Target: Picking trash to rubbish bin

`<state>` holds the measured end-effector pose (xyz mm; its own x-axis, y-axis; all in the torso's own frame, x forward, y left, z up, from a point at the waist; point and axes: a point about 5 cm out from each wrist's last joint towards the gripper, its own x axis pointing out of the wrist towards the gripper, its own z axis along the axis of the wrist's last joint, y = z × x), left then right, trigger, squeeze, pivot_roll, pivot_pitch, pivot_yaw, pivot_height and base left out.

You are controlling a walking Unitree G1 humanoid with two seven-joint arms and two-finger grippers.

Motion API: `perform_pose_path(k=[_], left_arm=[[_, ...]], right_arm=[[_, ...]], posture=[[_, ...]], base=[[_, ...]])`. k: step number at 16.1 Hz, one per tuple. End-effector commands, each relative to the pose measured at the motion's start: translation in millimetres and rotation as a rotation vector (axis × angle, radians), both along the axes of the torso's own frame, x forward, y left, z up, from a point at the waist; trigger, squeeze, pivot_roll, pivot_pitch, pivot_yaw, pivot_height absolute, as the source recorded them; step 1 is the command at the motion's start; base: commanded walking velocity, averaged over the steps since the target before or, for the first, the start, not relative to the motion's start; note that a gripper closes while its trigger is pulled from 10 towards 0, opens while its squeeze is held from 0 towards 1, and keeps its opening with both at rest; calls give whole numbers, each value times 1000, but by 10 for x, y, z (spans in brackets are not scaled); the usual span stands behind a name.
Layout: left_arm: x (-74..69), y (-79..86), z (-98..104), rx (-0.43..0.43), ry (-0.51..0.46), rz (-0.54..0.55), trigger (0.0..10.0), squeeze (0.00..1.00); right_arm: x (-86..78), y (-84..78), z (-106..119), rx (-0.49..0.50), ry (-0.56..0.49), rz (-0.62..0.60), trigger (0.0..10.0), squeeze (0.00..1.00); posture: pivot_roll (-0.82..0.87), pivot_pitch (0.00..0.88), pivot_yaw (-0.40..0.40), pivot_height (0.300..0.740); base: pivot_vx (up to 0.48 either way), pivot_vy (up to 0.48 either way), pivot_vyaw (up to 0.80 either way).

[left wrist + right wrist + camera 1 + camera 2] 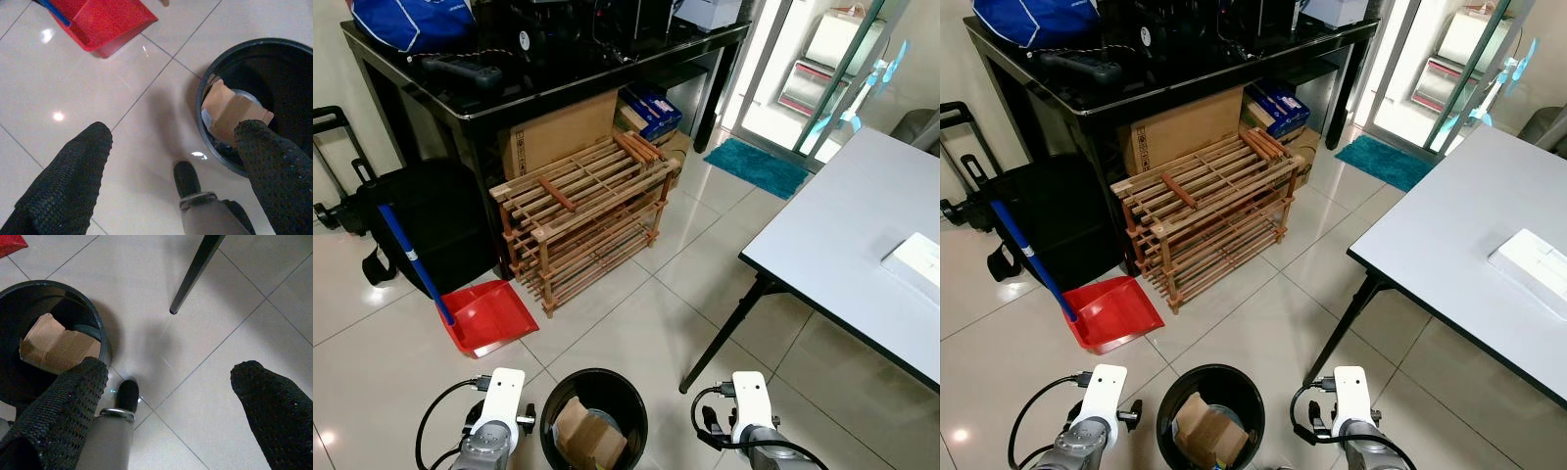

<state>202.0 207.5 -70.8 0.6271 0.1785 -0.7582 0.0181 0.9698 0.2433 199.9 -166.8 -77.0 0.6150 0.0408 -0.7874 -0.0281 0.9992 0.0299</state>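
Note:
A round black rubbish bin (pixel 631 401) stands on the tiled floor right in front of me, between my two arms. Inside it lies crumpled brown cardboard trash (pixel 582 433), seen too in the wrist views (pixel 230 110) (pixel 54 345). My left gripper (pixel 171 161) hangs open just beside the bin's rim (pixel 205 134), nothing between its fingers (pixel 73 171). My right gripper (pixel 168 401) is open as well, over bare tiles on the bin's other side, its fingers (pixel 264 401) wide apart.
A red dustpan (pixel 489 315) with a blue handle lies to the front left. Behind it stand a wooden slatted rack (pixel 582 211) and a black table (pixel 558 83) with boxes under it. A white table (pixel 862 235) on black legs (pixel 724 333) fills the right.

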Motion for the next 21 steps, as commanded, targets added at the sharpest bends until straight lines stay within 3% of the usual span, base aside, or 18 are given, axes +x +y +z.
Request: perform_pose_path(k=[1, 8, 21], left_arm=[[-32, 1, -19, 11, 13, 8, 10000, 0], [-46, 2, -26, 39, 24, -7, 10000, 0], [-60, 5, -32, 56, 28, -13, 10000, 0]], right_arm=[[-15, -25, -9, 1, 11, -15, 10000, 0], [-11, -51, -5, -1, 10, -29, 10000, 0], [-13, -53, -6, 13, 9, -44, 10000, 0]], posture=[[34, 0, -104, 740], [27, 9, -103, 740], [26, 20, -104, 740]], base=[[0, 0, 0], [0, 0, 0], [0, -372, -300]])
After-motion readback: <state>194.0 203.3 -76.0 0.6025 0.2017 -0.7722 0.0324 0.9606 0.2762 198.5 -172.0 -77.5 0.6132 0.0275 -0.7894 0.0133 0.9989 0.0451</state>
